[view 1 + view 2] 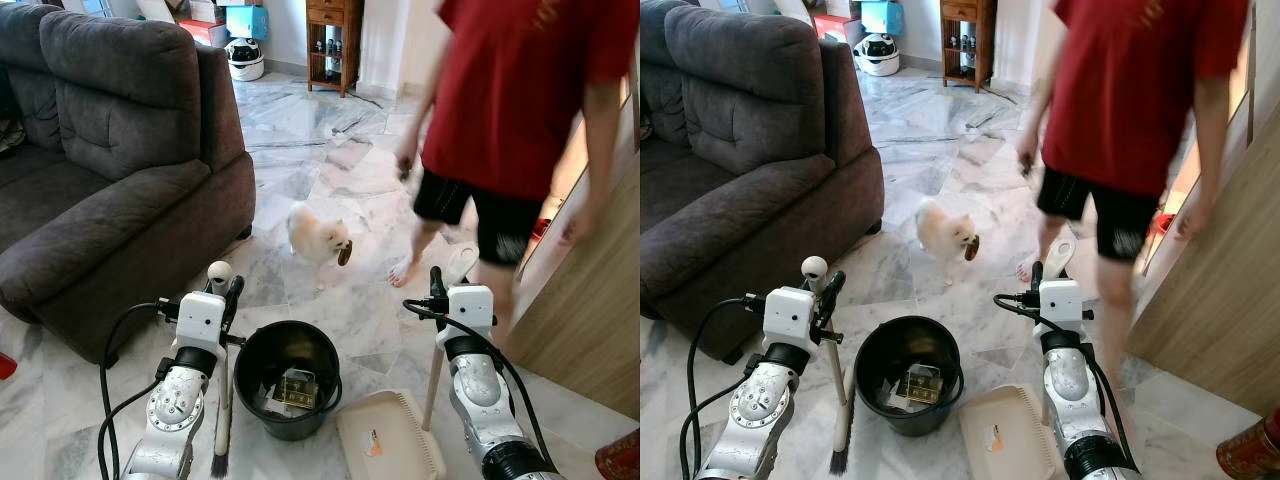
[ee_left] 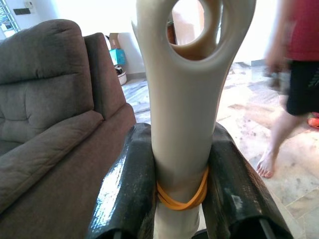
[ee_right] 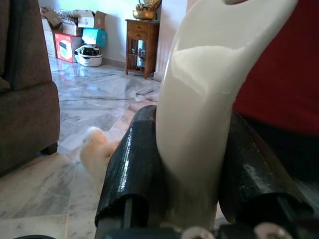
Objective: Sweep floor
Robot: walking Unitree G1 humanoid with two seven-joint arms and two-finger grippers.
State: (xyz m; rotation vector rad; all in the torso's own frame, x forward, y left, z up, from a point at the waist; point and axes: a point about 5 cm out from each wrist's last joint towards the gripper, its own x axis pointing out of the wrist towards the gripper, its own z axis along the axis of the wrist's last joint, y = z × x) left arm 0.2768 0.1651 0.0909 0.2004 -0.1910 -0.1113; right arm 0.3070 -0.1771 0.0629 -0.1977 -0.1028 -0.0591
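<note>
Left gripper [image 2: 182,199] at 8 o'clock in the head views, fingers pinched on the cream plastic brush handle [image 2: 182,99] with an orange rubber band [image 2: 182,198] around it; brush stands near upright, dark bristles [image 1: 221,462] down on the white marble floor [image 1: 330,170]. Right gripper [image 3: 194,199] at 4 o'clock, clamped on the cream dustpan handle [image 3: 209,89]; cream dustpan tray [image 1: 385,440] flat on the floor at 5 o'clock. Black round plastic bucket [image 1: 288,378] with scraps inside sits between the arms at 6 o'clock. Small cream fluffy dog [image 1: 318,238] at centre. Person in red shirt and black shorts [image 1: 520,110] at 2 o'clock, barefoot. Dark grey fabric sofa [image 1: 110,160] at 10 o'clock.
</note>
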